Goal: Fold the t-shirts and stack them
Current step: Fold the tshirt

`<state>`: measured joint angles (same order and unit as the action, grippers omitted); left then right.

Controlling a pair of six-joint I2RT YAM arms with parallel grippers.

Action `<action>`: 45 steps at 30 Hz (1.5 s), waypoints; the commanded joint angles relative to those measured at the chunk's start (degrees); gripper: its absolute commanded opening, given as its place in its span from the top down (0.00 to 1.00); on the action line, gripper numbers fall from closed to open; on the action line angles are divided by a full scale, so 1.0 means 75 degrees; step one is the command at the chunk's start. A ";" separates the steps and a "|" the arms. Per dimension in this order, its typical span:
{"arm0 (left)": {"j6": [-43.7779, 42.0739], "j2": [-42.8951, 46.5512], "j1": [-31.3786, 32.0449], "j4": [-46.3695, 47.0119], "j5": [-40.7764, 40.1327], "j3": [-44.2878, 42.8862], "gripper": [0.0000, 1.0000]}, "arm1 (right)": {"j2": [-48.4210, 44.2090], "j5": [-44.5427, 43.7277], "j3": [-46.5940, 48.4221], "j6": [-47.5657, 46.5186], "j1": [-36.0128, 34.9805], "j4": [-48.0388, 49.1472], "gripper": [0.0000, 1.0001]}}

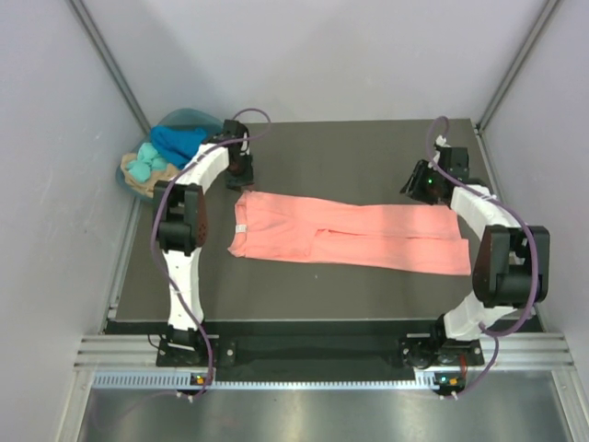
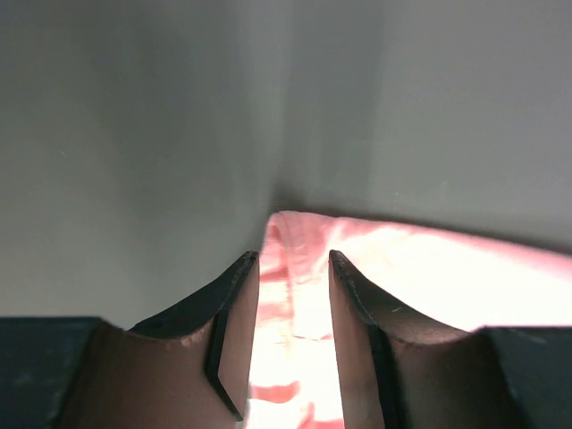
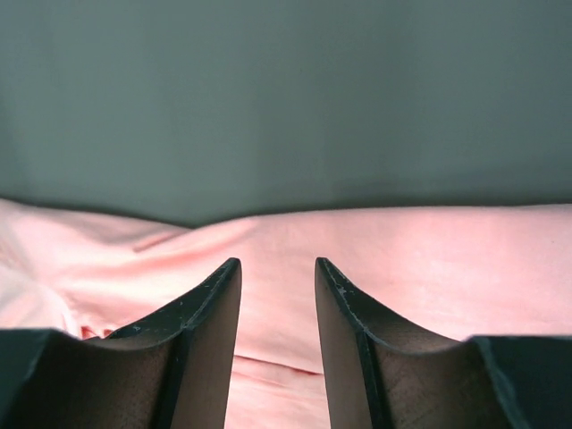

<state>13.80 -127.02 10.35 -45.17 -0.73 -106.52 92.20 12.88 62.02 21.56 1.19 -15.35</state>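
T-shirts crowd the round teal basket (image 1: 191, 118) off the far left corner of the dark flat table (image 1: 350, 152): a royal blue cotton shirt (image 1: 179, 140), a turquoise shirt (image 1: 147, 168) and a tan shirt (image 1: 147, 188), possibly spilling over its rim. The salmon-pink pair of cotton trousers lies on the table as a long flat band running left to right. The left gripper (image 1: 241, 175) is at its far left corner, and the right gripper (image 1: 421, 189) is at its far right edge.

In the left wrist view the fingers (image 2: 228, 304) stand parted, holding nothing, with creased pink cloth below.

In the right wrist view the fingers (image 3: 210, 308) are likewise apart and hold nothing, over smoother pink cloth.
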 commanded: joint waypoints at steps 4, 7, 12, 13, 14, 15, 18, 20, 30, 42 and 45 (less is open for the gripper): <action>-0.1301 -0.0383 -0.0149 -0.0364 0.0484 -0.0527 0.57 | 0.0292 0.0322 0.0332 -0.0835 0.0040 -0.0484 0.60; -0.1325 -0.0571 -0.0255 -0.0248 0.0999 -0.0574 0.57 | 0.0386 0.0251 0.0344 -0.0988 0.0168 -0.0589 0.60; -0.1337 -0.0794 -0.0255 -0.0212 0.1292 -0.0739 0.76 | 0.0876 -0.0287 0.0496 -0.0696 0.0649 -0.1081 0.60; -0.1267 -0.0783 -0.0255 -0.0212 0.1258 -0.0727 0.84 | 0.0936 -0.0462 0.0462 -0.0614 0.0824 -0.1128 0.60; -0.1046 -0.0701 -0.0243 -0.0200 0.1119 -0.0692 0.97 | 0.0960 -0.0882 0.0310 -0.0381 0.0988 -0.1152 0.61; -0.0916 -0.0701 -0.0255 -0.0166 0.1117 -0.0634 1.00 | 0.0949 -0.1095 0.0193 -0.0263 0.0990 -0.1117 0.62; 0.0195 -0.0362 -0.0267 0.0185 0.0345 -0.0237 1.00 | 0.0820 -0.1646 -0.0310 0.0194 0.1305 -0.0836 0.63; 0.1084 -0.0069 -0.0290 0.0396 -0.0180 0.0057 1.00 | 0.0773 -0.2242 -0.0626 0.0568 0.1458 -0.0696 0.63; 0.2401 -0.0290 -0.0290 0.0175 -0.1460 0.0000 1.00 | 0.0340 -0.3334 -0.1706 0.1695 0.1927 -0.0425 0.63; 0.2953 -0.0888 -0.0243 0.1135 -0.0852 -0.0469 1.00 | -0.0259 -0.3031 -0.1859 0.2105 0.2009 -0.0074 0.63; 0.2906 -0.1087 -0.0243 0.1498 -0.0642 -0.0702 1.00 | -0.0270 -0.3042 -0.1847 0.2164 0.2009 -0.0074 0.63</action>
<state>34.72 -131.98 9.26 -41.69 -5.08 -109.32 91.33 -7.07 48.38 37.21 14.96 -13.28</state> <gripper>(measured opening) 0.024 0.373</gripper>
